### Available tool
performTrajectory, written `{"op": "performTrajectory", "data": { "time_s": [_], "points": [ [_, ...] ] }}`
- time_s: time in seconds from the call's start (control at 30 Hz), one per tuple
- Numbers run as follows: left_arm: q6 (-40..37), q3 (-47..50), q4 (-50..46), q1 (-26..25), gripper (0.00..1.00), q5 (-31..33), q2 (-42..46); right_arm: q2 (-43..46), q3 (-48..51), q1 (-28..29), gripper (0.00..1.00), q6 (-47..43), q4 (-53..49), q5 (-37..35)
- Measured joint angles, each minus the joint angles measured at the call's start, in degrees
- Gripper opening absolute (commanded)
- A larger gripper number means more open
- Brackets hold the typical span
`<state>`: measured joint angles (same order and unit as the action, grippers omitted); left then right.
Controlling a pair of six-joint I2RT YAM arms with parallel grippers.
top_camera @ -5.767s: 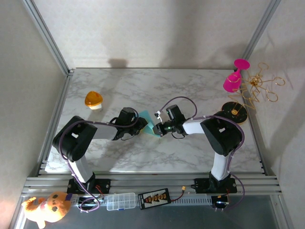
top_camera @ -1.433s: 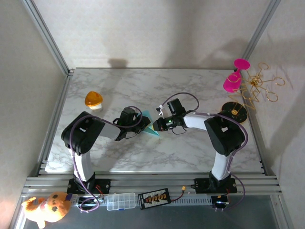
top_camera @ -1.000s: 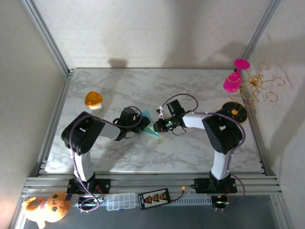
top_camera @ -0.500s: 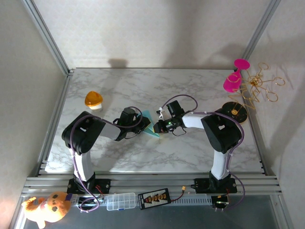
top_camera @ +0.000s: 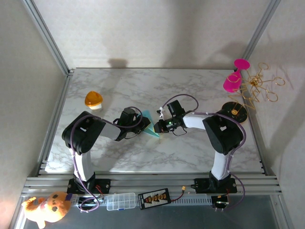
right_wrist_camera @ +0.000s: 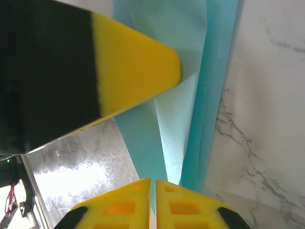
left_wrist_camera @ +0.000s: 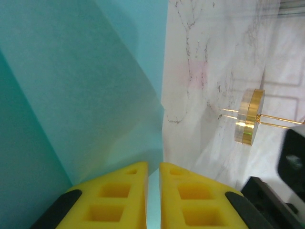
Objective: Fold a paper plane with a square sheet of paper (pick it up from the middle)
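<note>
**A:** While both claws are working at the table's (top_camera: 190,152) middle, where is the teal sheet (top_camera: 151,125) lying?

**B:** It is resting flat between them, already creased into a pointed wedge. The left gripper (top_camera: 139,125) is reaching in from nine o'clock and the right gripper (top_camera: 160,127) from three o'clock.

**A:** Are they grasping it or just hovering?

**B:** Both are clenching on paper. In each wrist view the yellow fingers (left_wrist_camera: 116,195) are pressing nearly together with a teal edge running into the slit. I judge one claw is pinning the layers while the other is working the next crease, so nothing is sliding on the smooth marble.

**A:** And the count?

**B:** I am counting one sheet, two claws and two fingers on each. One orange dome (top_camera: 94,99) is sitting out at ten o'clock. One pink piece (top_camera: 232,81) and one gold wire tangle (top_camera: 259,86) are standing at two o'clock, well apart from the fold.
</note>
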<state>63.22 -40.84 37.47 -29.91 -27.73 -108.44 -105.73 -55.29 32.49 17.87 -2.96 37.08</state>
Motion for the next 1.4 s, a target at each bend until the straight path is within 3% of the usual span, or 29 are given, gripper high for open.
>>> {"op": "performTrajectory", "data": {
  "time_s": [0.2, 1.4],
  "points": [
    [0.0, 0.0, 0.02, 0.0, 0.15, -0.17, 0.0, 3.52, 0.44, -0.2, 0.13, 0.85, 1.7, -1.49],
    [-0.02, 0.0, 1.36, 0.0, 0.25, -2.19, 0.0, -3.48, -0.98, 1.11, 0.13, 0.81, -0.98, 1.55]
  ]
}}
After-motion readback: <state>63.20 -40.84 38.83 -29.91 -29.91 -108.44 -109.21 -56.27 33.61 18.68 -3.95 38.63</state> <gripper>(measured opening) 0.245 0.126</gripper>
